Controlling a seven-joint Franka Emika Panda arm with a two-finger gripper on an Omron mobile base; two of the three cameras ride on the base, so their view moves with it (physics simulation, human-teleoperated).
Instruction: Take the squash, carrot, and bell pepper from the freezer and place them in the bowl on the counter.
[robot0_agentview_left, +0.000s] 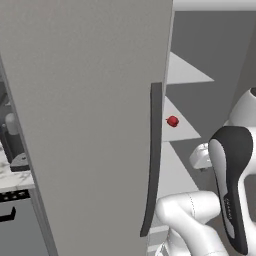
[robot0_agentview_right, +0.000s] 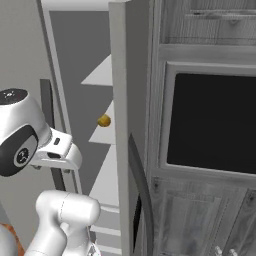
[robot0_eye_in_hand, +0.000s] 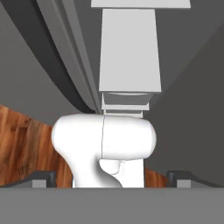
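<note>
Pincer (robot0_eye_in_hand: 112, 177) agape, downward before freezer (robot0_agentview_left: 90, 125)

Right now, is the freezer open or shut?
Open. The freezer door is swung aside, and white shelves show inside with the bell pepper and the squash on them.

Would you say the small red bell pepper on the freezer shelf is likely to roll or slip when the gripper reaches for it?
The bell pepper looks rounded and glossy, so it probably rolls if nudged and may slip between flat fingers. It looks small on its shelf, so it is likely light.
</note>
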